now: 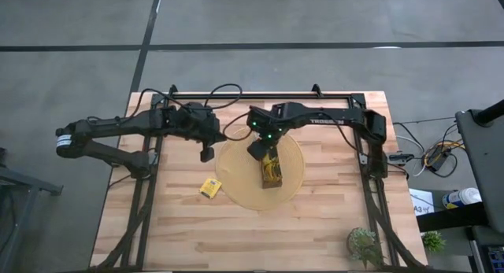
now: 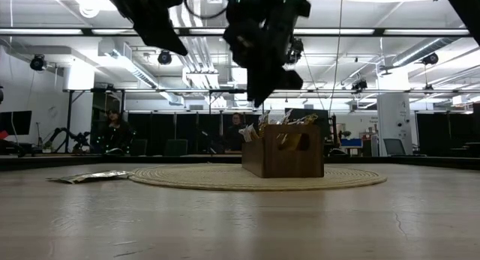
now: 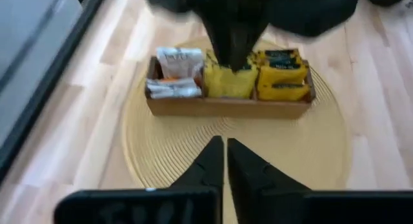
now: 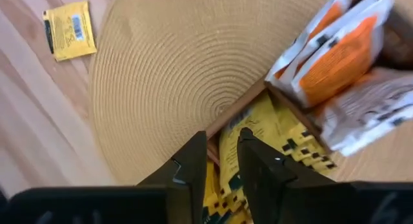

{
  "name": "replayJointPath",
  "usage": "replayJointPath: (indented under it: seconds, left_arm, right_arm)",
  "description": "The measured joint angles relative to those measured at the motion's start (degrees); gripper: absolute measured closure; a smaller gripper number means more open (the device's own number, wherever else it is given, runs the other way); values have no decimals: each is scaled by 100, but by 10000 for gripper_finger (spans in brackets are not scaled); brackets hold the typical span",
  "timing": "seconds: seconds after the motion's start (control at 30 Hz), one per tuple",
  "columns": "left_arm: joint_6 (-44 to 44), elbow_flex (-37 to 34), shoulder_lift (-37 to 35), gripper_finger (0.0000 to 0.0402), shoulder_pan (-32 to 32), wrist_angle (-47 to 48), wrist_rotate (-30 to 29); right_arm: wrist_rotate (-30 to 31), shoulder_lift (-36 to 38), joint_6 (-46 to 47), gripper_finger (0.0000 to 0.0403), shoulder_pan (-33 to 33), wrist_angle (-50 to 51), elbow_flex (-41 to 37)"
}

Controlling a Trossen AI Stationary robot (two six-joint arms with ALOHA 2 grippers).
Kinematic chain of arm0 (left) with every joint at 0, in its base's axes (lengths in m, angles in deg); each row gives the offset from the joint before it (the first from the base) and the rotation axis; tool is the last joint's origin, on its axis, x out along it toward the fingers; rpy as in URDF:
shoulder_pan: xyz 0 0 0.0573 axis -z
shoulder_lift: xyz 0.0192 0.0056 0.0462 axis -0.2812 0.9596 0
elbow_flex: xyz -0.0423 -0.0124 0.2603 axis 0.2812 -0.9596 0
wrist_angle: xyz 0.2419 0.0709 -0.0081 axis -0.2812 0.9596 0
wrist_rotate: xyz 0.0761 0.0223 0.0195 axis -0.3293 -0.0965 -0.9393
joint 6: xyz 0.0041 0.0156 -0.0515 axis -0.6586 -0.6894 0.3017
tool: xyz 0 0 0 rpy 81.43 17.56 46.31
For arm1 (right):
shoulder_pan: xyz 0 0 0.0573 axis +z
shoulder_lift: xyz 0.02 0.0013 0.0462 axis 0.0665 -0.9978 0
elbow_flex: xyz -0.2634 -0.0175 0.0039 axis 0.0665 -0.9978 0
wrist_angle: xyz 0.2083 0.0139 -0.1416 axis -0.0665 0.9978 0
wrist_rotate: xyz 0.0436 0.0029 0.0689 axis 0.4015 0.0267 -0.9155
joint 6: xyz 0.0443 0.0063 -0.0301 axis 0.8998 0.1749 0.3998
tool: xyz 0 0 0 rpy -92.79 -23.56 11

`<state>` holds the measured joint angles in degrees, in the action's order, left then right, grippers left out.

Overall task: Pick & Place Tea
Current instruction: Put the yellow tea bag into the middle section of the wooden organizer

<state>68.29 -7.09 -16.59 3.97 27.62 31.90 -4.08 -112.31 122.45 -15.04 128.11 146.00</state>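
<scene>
A long dark-brown tray (image 1: 272, 175) stands on the round tan disc (image 1: 236, 182), packed with upright sachets: pale ones (image 3: 174, 72), yellow ones (image 3: 229, 83) and dark green-and-yellow ones (image 3: 281, 72). The right wrist view shows orange ones (image 4: 335, 56) too. One loose yellow sachet (image 1: 209, 187) lies flat on the wood left of the disc (image 4: 69, 29). My right gripper (image 4: 222, 143) hovers above the tray's far end (image 2: 259, 99), fingers slightly open with nothing between them. My left gripper (image 1: 206, 154) hangs shut over the table left of the disc (image 3: 224, 150).
A small potted plant (image 1: 364, 243) stands near the table's near right corner. The black frame rails (image 1: 150, 194) run along both sides and the far edge. Bare wood lies in front of the disc (image 1: 260, 234). People sit in the room beyond (image 2: 116, 129).
</scene>
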Motion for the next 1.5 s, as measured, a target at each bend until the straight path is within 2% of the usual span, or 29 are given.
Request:
replayJointPath:
  seconds: [0.1, 0.2, 0.4, 0.53, 0.63, 0.77, 0.93, 1.13, 1.5]
  left_arm:
    - [143, 0, -2, 357, 0, 206, 189]
    - [154, 14, -2, 305, 16, 465, 394]
    - [-183, 20, -1, 195, 159, 1178, 686]
    - [-642, 20, 11, 153, 383, 1831, 754]
    - [-631, 20, 11, 144, 651, 2021, 766]
    - [-555, 19, 37, 143, 1262, 2032, 768]
    - [-556, 13, 182, 143, 2104, 1861, 684]
    - [-24, -245, 590, 143, 2672, 1274, 461]
    - [182, -877, 1435, 146, 2802, 1157, 87]
  right_arm:
    - [451, 238, -140, 321, 181, -2, 0]
    - [744, 479, -272, 313, 323, -15, -14]
    - [792, 958, -257, 267, 567, 34, -48]
    - [790, 1385, 51, 230, 796, 28, -55]
    - [1004, 1811, 194, 204, 993, 31, -57]
    - [1861, 2362, 474, 185, 1307, 52, -85]
    - [2839, 2926, 792, 179, 1589, 75, -202]
    - [2889, 3192, 1044, 179, 1785, 325, -376]
    - [2886, 3219, 1382, 179, 1963, 549, -726]
